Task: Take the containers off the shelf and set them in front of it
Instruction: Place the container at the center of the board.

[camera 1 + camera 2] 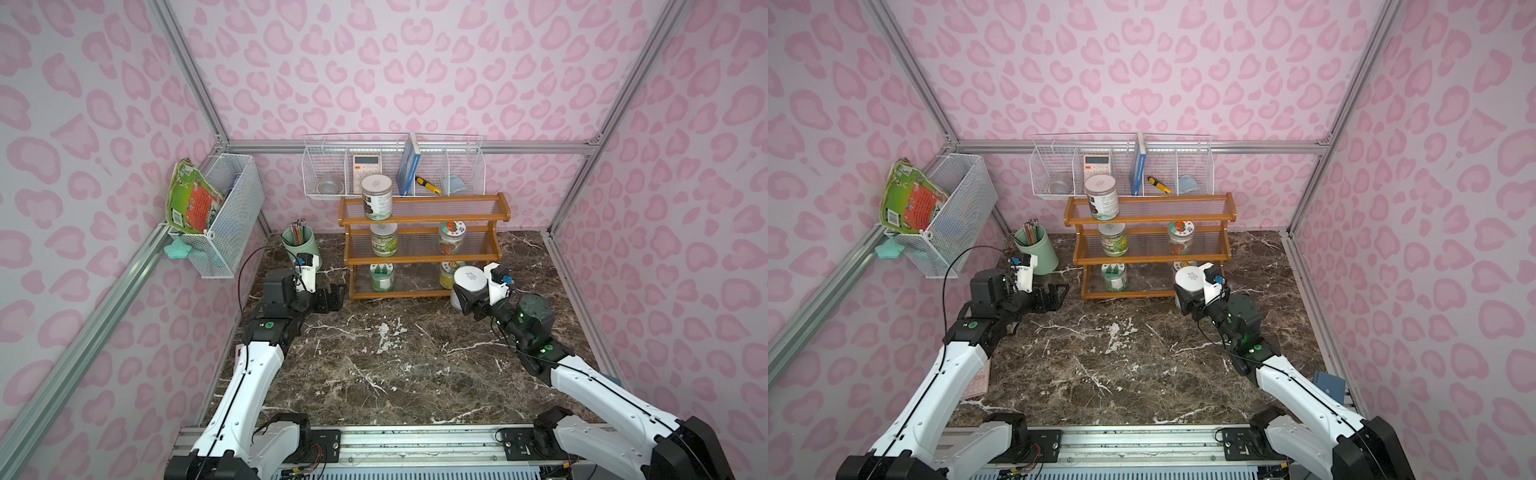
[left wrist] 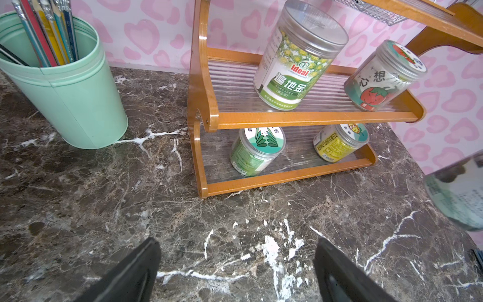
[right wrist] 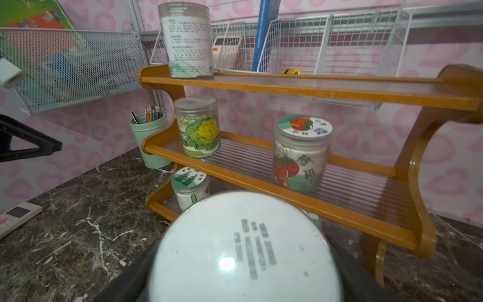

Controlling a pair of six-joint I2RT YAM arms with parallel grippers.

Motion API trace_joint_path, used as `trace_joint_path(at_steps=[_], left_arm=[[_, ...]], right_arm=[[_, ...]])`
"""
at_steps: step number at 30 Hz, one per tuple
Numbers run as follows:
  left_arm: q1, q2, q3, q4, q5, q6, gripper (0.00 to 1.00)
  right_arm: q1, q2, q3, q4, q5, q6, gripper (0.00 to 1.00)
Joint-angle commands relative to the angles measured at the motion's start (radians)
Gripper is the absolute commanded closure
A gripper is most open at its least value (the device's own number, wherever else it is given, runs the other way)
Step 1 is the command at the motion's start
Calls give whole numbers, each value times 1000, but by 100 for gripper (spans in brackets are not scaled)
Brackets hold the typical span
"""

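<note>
Containers: five of six stand on the shelf [image 1: 424, 260], one tall jar [image 1: 377, 197] at the left of its top tier, two on the middle tier, two on the bottom tier. The sixth, a plain-lidded jar [image 1: 471, 279], is off the shelf, just in front of its right end, upright, clamped round the body by the right gripper [image 1: 469, 297]. The side grip is judged to keep it level for setting down. Its base is clear of the tabletop [image 1: 395, 374]. Left gripper [image 1: 334, 297] hovers high in front of the shelf's left end, fingers wide and empty, facing the lower tiers, probably for the green jar [image 1: 381, 277]. Tabletop is dark veined marble, flat and hard, so jars should stand steady. A mint pencil cup [image 1: 301, 249] stands left of the shelf. White wire baskets [image 1: 465, 166] hang on the pink-patterned wall [image 1: 415, 83] behind it.
</note>
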Motion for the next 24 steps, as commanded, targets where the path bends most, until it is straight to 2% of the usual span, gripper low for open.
trace_joint_path(at_steps=[1, 9, 17, 24], left_arm=[[-3, -2, 0, 1, 0, 4, 5], [-6, -5, -2, 2, -7, 6, 5], [-8, -3, -4, 4, -13, 9, 5], [-9, -7, -7, 5, -21, 12, 5]], right_arm=[[2, 6, -69, 180, 84, 28, 36], [2, 145, -164, 323, 172, 48, 39], [3, 312, -149, 431, 296, 60, 40], [-11, 433, -132, 500, 346, 87, 40]])
